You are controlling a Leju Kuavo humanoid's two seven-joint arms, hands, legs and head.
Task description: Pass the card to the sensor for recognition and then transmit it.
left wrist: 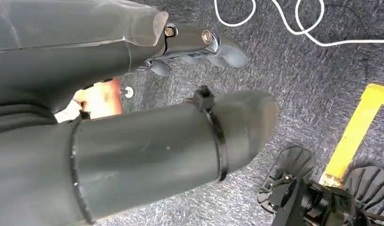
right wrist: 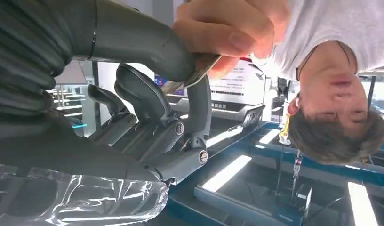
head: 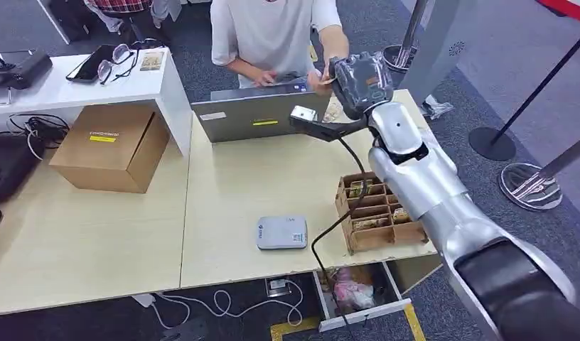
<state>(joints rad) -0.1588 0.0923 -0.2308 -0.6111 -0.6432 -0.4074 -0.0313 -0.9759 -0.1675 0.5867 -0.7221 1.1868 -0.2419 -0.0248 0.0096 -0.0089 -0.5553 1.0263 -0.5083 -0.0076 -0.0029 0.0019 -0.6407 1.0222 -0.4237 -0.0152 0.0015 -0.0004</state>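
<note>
The robot's right hand (head: 357, 79) is stretched out over the far edge of the table (head: 244, 185), reaching toward a person (head: 273, 32) who sits behind an open laptop (head: 255, 116). In the right wrist view the card (right wrist: 196, 74) sits pinched between the right hand's thumb and one raised finger, and the person's hand (right wrist: 228, 35) closes on the same card from the other side, its fingers pressed against the card just past the robot's thumb. Both parties grip the card at once, so the handover appears to be at its midpoint: the robot has not let go and the person has not drawn the card away. The card sensor (head: 281, 232), a flat grey box, lies on the table well behind the right hand, nearer the robot's body, beside a wooden compartment tray (head: 378, 212). Since the card is far beyond the sensor and already at the person's fingers, the recognition step looks finished, though the pictures cannot confirm it. What seems left is for the right hand to release its pinch. The left hand (left wrist: 195, 47) hangs low over the carpet, its fingers stretched out and holding nothing.
</note>
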